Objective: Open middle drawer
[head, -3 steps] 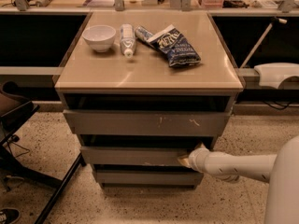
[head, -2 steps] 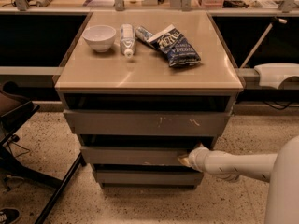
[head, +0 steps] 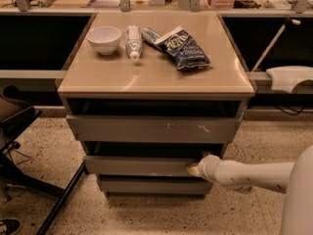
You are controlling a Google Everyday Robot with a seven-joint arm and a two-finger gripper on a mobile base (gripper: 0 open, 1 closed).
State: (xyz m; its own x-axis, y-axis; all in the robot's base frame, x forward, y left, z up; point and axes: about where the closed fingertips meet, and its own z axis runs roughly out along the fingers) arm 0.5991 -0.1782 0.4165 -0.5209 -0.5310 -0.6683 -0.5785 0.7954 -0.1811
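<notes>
The middle drawer is the mid-sized plain grey front between the wide scratched top front and the small bottom front. It stands out a little from the cabinet, with a dark gap above it. My gripper is at the end of the white arm that reaches in from the right. It sits at the right end of the middle drawer's front, at its top edge.
On the tan cabinet top stand a white bowl, a lying white bottle and a blue snack bag. A black chair base is at the left on the speckled floor. A white object is at right.
The arm and gripper have shifted slightly toward the camera, together with the middle drawer's front. The middle drawer has come out slightly further.
</notes>
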